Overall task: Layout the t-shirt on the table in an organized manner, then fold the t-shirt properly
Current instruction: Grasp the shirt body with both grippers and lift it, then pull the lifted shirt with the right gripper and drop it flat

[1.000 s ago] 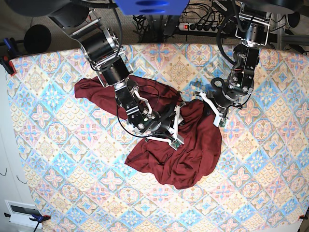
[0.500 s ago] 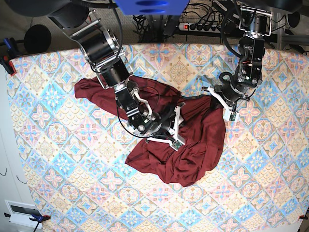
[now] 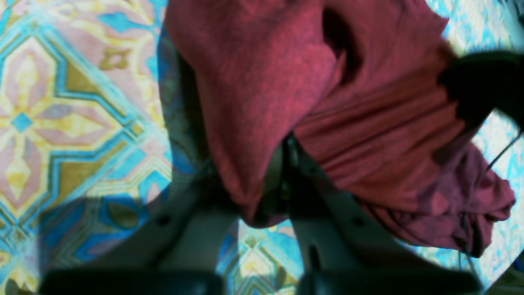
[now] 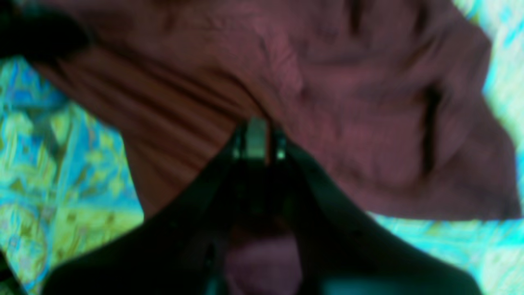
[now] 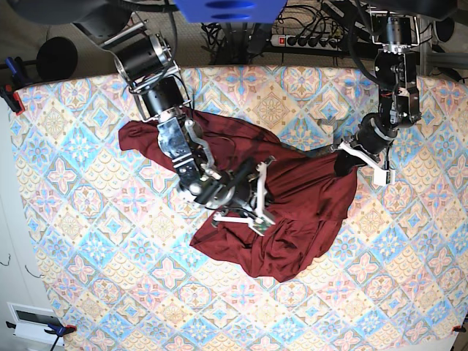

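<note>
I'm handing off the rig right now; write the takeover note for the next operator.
Left gripper: shut on the dark maroon knit t-shirt, pinching an edge, cloth pulled taut.
Right gripper: shut on the t-shirt's middle.
T-shirt: bunched and creased near the centre of the pastel diamond-patterned table, stretched between both arms.
Done: both grips.
Left: spread the shirt flat, straighten it, then fold.

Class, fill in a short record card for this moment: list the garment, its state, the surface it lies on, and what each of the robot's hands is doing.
garment: t-shirt, dark maroon, plain
garment state: crumpled and bunched, not laid flat, not folded
surface: table under a pastel diamond-tile cloth
left hand: shut on a pinched edge of the t-shirt, at the garment's side nearer the table's edge
right hand: shut on a fold of the t-shirt, over the middle of the garment
fabric between the hands: drawn into stretched pleats
</note>
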You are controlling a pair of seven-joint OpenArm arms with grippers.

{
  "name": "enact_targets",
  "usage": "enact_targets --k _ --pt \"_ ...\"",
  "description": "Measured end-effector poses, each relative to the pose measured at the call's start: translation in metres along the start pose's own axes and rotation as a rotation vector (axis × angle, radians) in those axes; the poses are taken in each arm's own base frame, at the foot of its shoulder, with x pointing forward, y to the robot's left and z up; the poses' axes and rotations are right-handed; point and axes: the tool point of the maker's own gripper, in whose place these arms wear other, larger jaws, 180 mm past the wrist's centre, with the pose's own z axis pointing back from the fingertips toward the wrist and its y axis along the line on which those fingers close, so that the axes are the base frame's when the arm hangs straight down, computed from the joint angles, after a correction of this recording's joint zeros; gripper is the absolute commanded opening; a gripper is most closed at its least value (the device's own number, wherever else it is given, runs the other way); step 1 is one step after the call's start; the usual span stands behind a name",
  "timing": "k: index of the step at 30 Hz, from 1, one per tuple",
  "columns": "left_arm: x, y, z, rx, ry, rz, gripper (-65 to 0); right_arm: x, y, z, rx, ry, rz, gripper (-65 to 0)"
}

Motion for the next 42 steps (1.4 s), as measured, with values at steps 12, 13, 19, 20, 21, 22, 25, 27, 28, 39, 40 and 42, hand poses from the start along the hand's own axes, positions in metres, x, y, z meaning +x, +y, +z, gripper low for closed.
enact_targets --k 12,13,19,20,21,22,25,27,28,39,40,42 --pt "0.001 0.012 0.003 0.039 0.009 0.001 -65.0 0.008 -0.111 0.080 -0.123 -0.237 -0.326 -64.4" --pt "0.001 0.013 0.004 0.041 0.009 0.001 -65.0 0.005 -0.117 0.084 -0.128 -0.240 -0.348 -64.4" --pt "-0.012 0.006 0.002 0.030 0.084 0.004 -45.5 -0.005 -0.091 0.066 -0.051 -0.172 -0.330 -62.6" --pt "-0.012 0.002 0.003 0.024 0.086 0.003 -38.9 0.001 -0.077 0.059 -0.017 -0.169 -0.312 -60.7" --pt "-0.008 -0.002 0.006 0.020 0.076 -0.010 -32.8 0.010 -0.063 0.053 0.017 -0.180 -0.304 -58.0" --pt "-0.004 -0.009 0.010 0.006 0.067 -0.033 -26.8 0.019 -0.050 0.047 0.046 -0.194 -0.297 -55.0" --pt "0.010 -0.036 0.020 -0.053 0.032 -0.086 -15.0 0.039 -0.018 0.032 0.115 -0.209 -0.283 -44.9" --pt "0.006 -0.042 0.025 -0.066 0.046 -0.092 -12.9 0.034 -0.002 0.018 0.116 -0.151 -0.236 -38.6" --pt "0.001 -0.043 0.027 -0.076 0.055 -0.077 -12.9 0.031 0.008 0.012 0.130 -0.122 -0.215 -36.3" --pt "0.015 0.005 0.079 -0.051 -0.074 0.201 -12.9 0.014 0.062 -0.035 0.188 -0.027 -0.114 -33.5" --pt "0.014 0.005 0.080 -0.051 -0.075 0.205 -12.9 0.010 0.061 -0.039 0.184 -0.023 -0.120 -33.5" --pt "0.013 0.005 0.080 -0.051 -0.071 0.209 -12.9 0.003 0.057 -0.045 0.178 0.000 -0.127 -33.5"
